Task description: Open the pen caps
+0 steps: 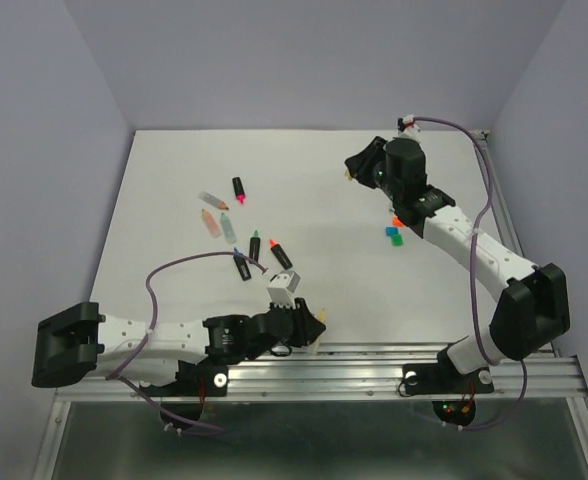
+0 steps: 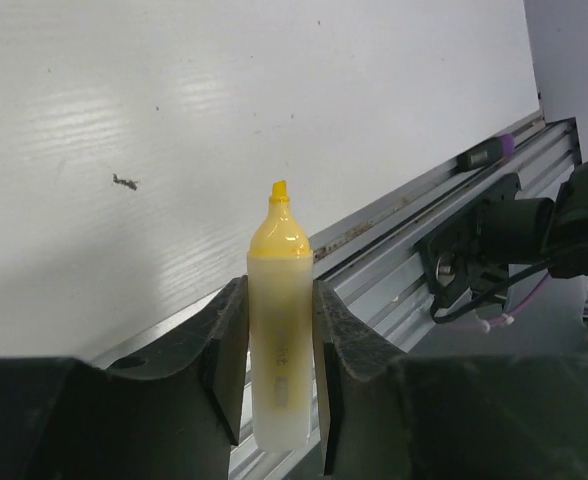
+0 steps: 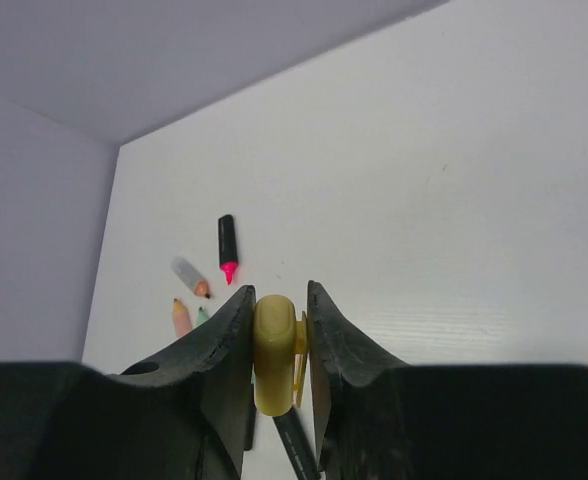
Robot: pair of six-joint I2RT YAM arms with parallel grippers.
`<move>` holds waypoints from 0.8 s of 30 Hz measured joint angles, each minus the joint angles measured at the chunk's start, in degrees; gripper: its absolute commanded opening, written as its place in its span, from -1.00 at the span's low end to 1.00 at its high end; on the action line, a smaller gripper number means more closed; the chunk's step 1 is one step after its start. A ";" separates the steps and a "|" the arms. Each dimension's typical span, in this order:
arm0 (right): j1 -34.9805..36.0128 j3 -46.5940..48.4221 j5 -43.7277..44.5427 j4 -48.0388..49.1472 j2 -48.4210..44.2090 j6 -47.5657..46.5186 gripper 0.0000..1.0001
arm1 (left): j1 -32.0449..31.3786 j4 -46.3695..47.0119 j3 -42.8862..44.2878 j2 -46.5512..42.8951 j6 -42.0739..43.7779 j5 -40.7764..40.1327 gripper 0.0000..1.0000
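**At the near edge a bare-tipped yellow pen, toward the far right corner a yellow cap**

From above, the left gripper (image 1: 319,320) sits low at the near edge of the table (image 1: 424,300), about midway along it, with something yellow between its fingers. The right gripper (image 1: 352,172) reaches toward the far right corner, with a speck of yellow at its tip. Beside the right arm, near the right edge, three loose caps lie close together: an orange cap (image 1: 396,221), a blue cap (image 1: 388,231) and a green cap (image 1: 397,239). Left of the table's middle lies a scatter of pens (image 1: 231,230), black and pale barrels with coloured tips showing.

On the left wrist, the claw is drawn narrow on a yellow pen (image 2: 280,250), held upright by its barrel with both fingers (image 2: 229,340) touching it. Its chisel tip (image 2: 279,188) is uncovered. Beyond runs the metal rail (image 2: 394,250) of the near edge, where a black pen with a purple end (image 2: 486,152) lies.

On the right wrist, the claw is pinched on a yellow cap (image 3: 272,355), well apart from the yellow pen. Past it on the table lie a pink-tipped black pen (image 3: 227,245) and an orange-tipped pale pen (image 3: 191,277).
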 measured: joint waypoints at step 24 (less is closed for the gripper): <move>-11.58 -4.79 7.26 -9.84 14.29 -5.33 -0.85 | 29.99 -29.29 25.81 23.21 -2.32 -6.97 -1.00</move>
